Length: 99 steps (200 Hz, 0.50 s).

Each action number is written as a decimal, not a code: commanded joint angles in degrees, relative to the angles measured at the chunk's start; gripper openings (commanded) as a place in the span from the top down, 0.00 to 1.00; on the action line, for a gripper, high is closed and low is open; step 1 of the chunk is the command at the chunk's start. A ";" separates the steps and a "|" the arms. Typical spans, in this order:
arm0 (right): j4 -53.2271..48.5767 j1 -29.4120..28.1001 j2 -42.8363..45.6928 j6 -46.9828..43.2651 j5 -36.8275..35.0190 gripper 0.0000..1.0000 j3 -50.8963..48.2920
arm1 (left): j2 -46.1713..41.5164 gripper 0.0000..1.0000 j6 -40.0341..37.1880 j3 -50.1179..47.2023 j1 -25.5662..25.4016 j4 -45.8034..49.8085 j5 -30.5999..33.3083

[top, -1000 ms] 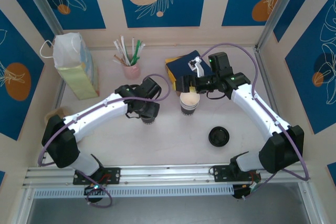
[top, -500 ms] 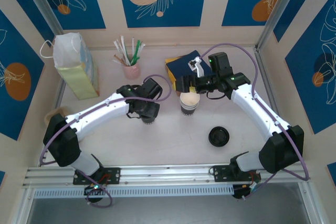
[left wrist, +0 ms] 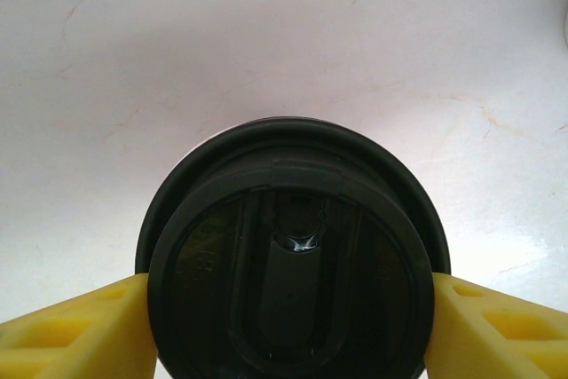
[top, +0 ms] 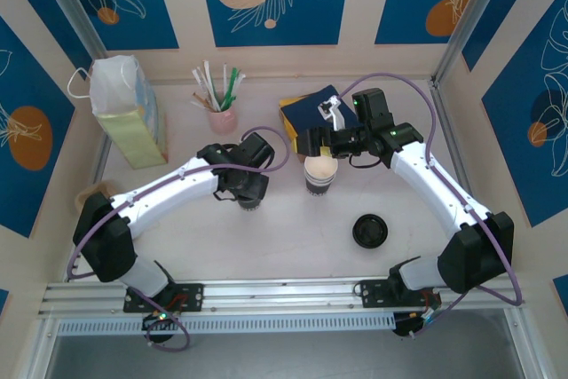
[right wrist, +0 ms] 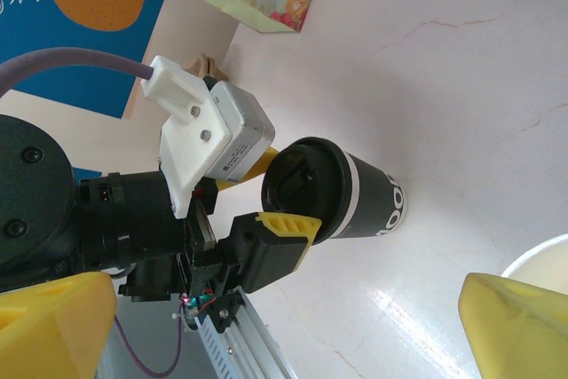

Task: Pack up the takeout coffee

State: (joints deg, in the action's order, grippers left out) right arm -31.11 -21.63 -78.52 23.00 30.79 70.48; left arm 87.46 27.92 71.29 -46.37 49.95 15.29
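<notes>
The takeout coffee (left wrist: 293, 255) is a dark cup with a round black lid, standing on the white table just left of centre (top: 252, 202). My left gripper (left wrist: 288, 308) is shut on it, a yellow finger pressed against each side of the lid. The right wrist view shows the same grip from the side: the cup (right wrist: 355, 201) upright on the table, held at its lid by the left gripper (right wrist: 275, 193). My right gripper (top: 312, 150) hangs open above the lidless striped paper cup (top: 319, 175); its yellow fingertips (right wrist: 53, 326) stand far apart with nothing between them.
A loose black lid (top: 369, 231) lies on the table at the front right. A white and yellow paper bag (top: 129, 113) stands at the back left. Beside it is a pink cup of straws (top: 222, 117). A blue and yellow stack (top: 306, 111) lies behind the right gripper.
</notes>
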 commanded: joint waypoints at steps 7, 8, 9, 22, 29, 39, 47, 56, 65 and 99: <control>-0.20 -0.17 0.80 0.29 0.66 0.01 -0.31 | -0.38 0.30 -0.29 -1.56 -0.57 1.03 -0.18; -0.19 -0.17 0.81 0.29 0.62 0.01 -0.32 | -0.37 0.30 -0.26 -1.62 -0.61 0.98 -0.22; -0.18 -0.21 0.82 0.29 0.65 0.01 -0.29 | -0.37 0.30 -0.25 -1.65 -0.59 0.96 -0.24; -0.19 -0.26 0.82 0.39 0.62 0.01 -0.33 | -0.36 0.30 0.02 -2.40 -0.57 0.65 -0.55; -0.18 -0.27 0.85 0.39 0.60 0.01 -0.26 | -0.44 0.30 0.24 -2.83 -0.62 0.51 -0.68; -0.18 -0.42 0.76 0.39 0.66 0.01 -0.33 | -0.52 0.30 0.51 -3.33 -0.64 0.25 -0.85; -0.19 -0.42 0.81 0.45 0.61 0.01 -0.34 | -0.54 0.30 0.63 -3.76 -0.57 0.07 -1.05; -0.14 -0.44 0.75 0.44 0.57 0.01 -0.31 | -0.64 0.30 0.68 -4.11 -0.60 -0.08 -1.23; -0.12 -0.51 0.74 0.44 0.59 0.01 -0.28 | -0.71 0.30 0.78 -4.39 -0.64 -0.12 -1.24; -0.13 -0.62 0.79 0.43 0.45 0.01 -0.41 | -1.13 0.30 0.91 -4.50 -0.62 0.28 -1.28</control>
State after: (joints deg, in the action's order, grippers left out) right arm -31.11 -21.78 -78.52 23.00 30.79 70.48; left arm 85.93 28.14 68.86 -46.41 47.35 15.51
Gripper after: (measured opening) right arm 0.991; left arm 0.698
